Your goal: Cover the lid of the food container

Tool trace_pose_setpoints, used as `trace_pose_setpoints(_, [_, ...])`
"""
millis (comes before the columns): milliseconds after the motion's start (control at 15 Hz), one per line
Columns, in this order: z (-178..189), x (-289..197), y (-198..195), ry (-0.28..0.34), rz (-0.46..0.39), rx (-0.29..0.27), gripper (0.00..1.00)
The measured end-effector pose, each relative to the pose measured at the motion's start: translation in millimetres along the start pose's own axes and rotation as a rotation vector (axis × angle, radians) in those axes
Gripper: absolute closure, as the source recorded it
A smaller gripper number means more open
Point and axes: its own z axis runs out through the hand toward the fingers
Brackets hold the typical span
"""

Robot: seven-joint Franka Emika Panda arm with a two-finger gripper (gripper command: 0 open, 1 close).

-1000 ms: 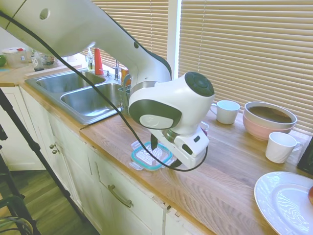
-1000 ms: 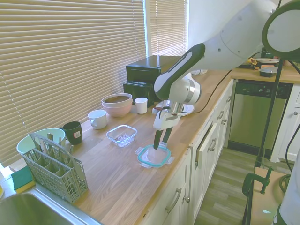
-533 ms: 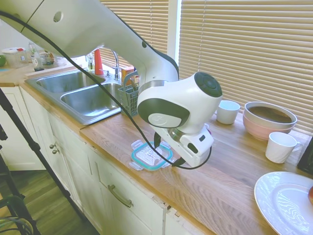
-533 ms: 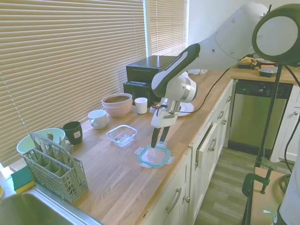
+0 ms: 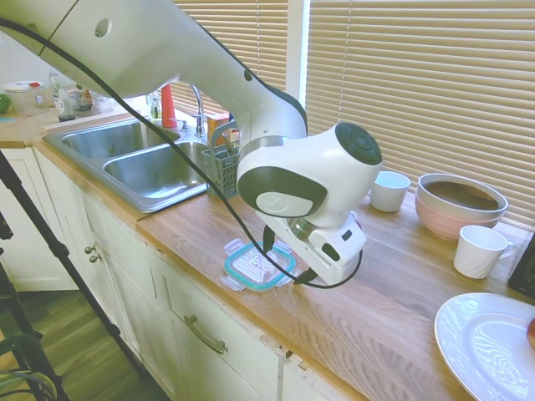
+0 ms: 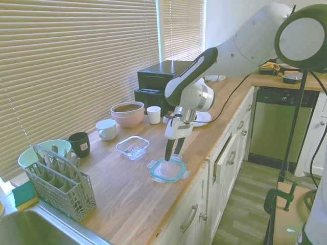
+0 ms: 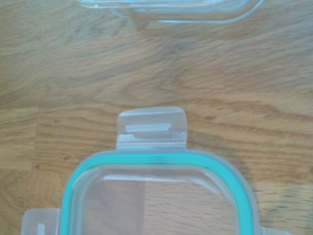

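The gripper (image 6: 170, 154) points down at a tilt over the lid (image 6: 167, 170), its two slim dark fingers (image 6: 168, 151) spread fully open and their tips at or just above the lid's far edge; whether they touch it cannot be told, and nothing is held between them. The lid lies flat on the wooden countertop (image 6: 127, 199) close to the front edge, directly beneath the jaws. It is a thin, clear plastic rounded square with a raised teal rim and translucent snap tabs jutting from its sides; in the wrist view one tab (image 7: 152, 128) shows a moulded slot, and the wood grain reads through the glossy panel.

The food container (image 6: 132, 147), a shallow clear tub with rounded corners and a thick glassy rim, sits open on the counter beyond the jaws, toward the blinds, near the lid but apart from it. Its near edge (image 7: 171, 10) shows in the wrist view just past the tab, with bare streaked wood between the two.
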Motion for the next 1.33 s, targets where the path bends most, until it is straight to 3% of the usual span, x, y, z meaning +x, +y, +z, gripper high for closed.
trace_pose_setpoints(267, [1.8,-3.9,-4.0,-0.015,-0.001,-0.021,0.00])
trace_pose_setpoints(333, [2.0,-4.4,-4.7,-0.017,0.002,-0.024,1.00])
trace_pose_setpoints(1333, [9.0,-9.7,-1.2,-0.031,0.033,-0.044,1.00])
